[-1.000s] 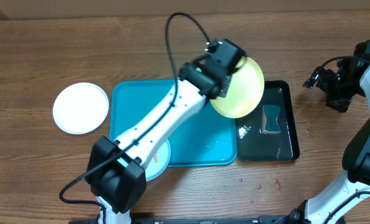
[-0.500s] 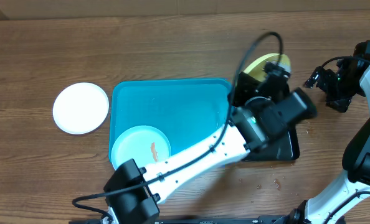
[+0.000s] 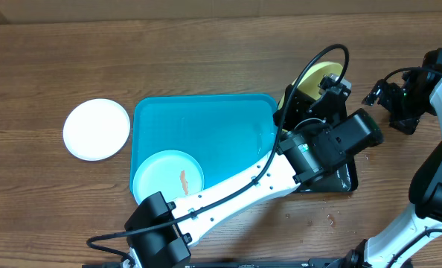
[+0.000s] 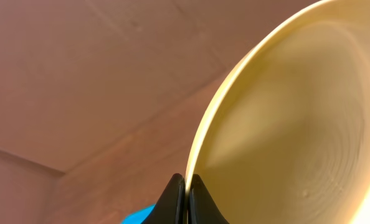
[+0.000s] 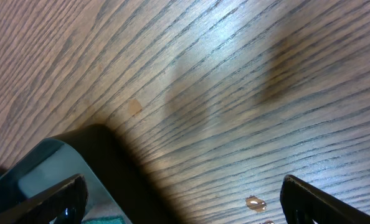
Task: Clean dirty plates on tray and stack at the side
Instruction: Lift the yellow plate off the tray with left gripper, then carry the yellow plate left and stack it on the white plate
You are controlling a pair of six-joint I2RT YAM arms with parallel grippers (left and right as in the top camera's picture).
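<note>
Bright, even light; yellow plate [image 4: 284, 124] close-up blurred

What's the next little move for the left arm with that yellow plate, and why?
Probably tip the yellow plate a little more over the black tray so that any scraps fall there. The left hand is shut on the plate's rim, and the plate is held on edge in the air over the far end of that tray. The right hand is open and off to the side, holding nothing.
</note>
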